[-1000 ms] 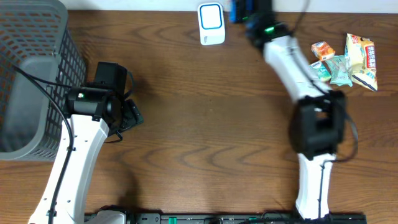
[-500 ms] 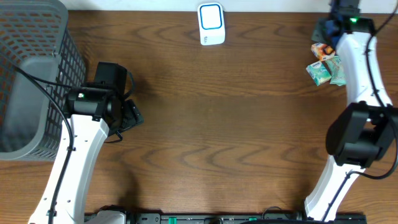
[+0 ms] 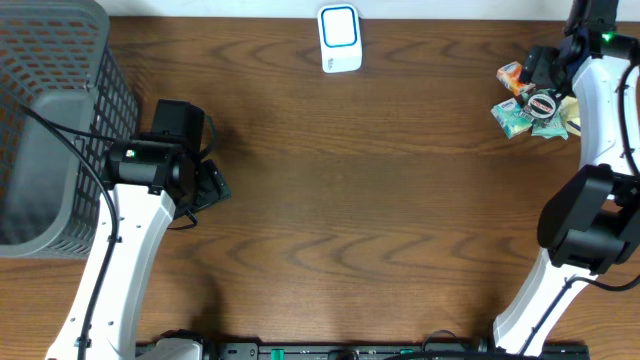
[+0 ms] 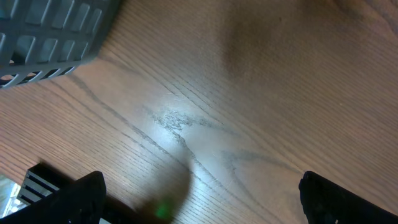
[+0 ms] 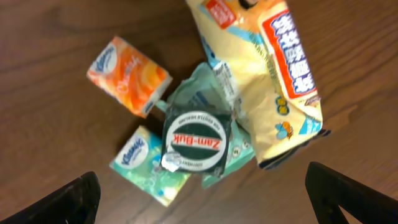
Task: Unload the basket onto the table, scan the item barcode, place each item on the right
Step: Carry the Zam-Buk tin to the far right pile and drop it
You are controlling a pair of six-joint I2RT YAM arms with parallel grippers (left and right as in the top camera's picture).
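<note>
A round green Zam-Buk tin (image 5: 197,142) (image 3: 543,103) lies label up on a heap of items at the table's back right. Around it are an orange tissue pack (image 5: 129,75) (image 3: 513,76), a green tissue pack (image 5: 151,165) (image 3: 510,115) and a yellow snack bag (image 5: 267,74). My right gripper (image 5: 205,196) (image 3: 547,68) hangs open well above the heap, touching nothing. The white and blue barcode scanner (image 3: 340,38) stands at the back middle. My left gripper (image 4: 200,196) (image 3: 208,185) is open and empty, high over bare wood at the left.
A grey mesh basket (image 3: 50,120) (image 4: 56,31) fills the back left corner, close to my left arm. The heap sits near the table's right and back edges. Brown wood tabletop (image 3: 350,200) stretches between the arms.
My right arm swung from beside the scanner to the heap at the back right and its jaws opened. The tin now lies on the heap. The left arm has not moved.
</note>
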